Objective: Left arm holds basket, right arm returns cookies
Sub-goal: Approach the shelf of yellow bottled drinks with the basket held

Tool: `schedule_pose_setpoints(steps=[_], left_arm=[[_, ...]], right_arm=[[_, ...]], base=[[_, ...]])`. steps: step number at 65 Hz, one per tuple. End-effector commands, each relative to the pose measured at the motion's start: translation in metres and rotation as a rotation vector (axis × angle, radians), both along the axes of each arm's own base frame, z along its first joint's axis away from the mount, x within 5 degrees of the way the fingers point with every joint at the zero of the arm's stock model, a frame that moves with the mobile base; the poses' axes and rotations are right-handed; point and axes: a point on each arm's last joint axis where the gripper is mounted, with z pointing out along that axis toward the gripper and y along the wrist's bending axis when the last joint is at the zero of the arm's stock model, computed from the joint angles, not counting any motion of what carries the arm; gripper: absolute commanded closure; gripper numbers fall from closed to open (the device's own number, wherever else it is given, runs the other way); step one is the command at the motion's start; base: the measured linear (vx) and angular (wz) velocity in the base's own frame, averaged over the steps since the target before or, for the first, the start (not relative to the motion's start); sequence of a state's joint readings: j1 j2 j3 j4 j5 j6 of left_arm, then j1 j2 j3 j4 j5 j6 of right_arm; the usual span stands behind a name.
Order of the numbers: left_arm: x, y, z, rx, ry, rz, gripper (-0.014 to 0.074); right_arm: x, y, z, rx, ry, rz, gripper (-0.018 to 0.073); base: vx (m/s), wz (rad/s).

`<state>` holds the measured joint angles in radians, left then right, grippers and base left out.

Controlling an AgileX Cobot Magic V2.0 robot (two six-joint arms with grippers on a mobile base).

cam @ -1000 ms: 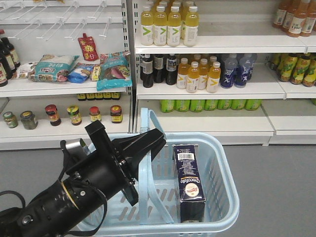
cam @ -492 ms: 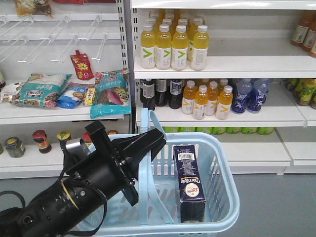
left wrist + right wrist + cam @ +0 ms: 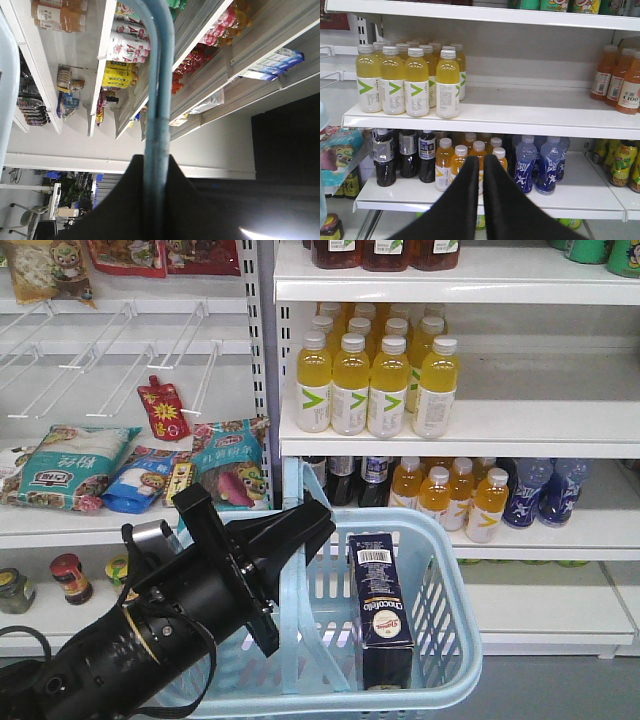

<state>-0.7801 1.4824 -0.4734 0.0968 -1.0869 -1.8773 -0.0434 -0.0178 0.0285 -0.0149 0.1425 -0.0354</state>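
The light blue basket (image 3: 452, 570) hangs in front of the store shelves. My left gripper (image 3: 305, 525), a black wedge on the left arm (image 3: 170, 625), is shut on the basket's upright blue handle (image 3: 298, 490). In the left wrist view the handle (image 3: 161, 90) runs straight between the shut jaws of that gripper (image 3: 156, 162). The cookies (image 3: 382, 605), a dark navy box with a barcode on top, stand on end inside the basket on its right side. My right gripper (image 3: 481, 160) is shut with nothing in it and faces the drink shelves. It does not show in the front view.
White shelves (image 3: 450, 435) close ahead hold yellow drink bottles (image 3: 370, 385), with dark, orange and blue bottles (image 3: 470, 160) on the shelf below. Snack bags (image 3: 130, 475) and jars (image 3: 65, 578) fill the left bay under bare hooks (image 3: 120, 350). Orange bottles (image 3: 620, 82) stand to the right.
In the front view the shelves have slid downward and look nearer. The basket, the cookies and my left arm keep the same place in that view.
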Motion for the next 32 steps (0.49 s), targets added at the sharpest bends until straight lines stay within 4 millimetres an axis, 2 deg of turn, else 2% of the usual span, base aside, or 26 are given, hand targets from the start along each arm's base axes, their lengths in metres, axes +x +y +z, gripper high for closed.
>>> schedule_pose_setpoints(steps=[1,32], left_arm=[[-0.0068,0.0054,0.0396,-0.246,-0.207,-0.009,0.0599],[-0.0066,0.0056,0.0397,-0.248,-0.206,-0.006,0.0599]], right_arm=[[0.0004,-0.0002,0.0014,-0.013,-0.064,-0.003,0.0566],[0.0004,-0.0002,0.0014,-0.013,-0.064,-0.003,0.0566]], base=[[0.31,-0.01],[0.21,-0.03]])
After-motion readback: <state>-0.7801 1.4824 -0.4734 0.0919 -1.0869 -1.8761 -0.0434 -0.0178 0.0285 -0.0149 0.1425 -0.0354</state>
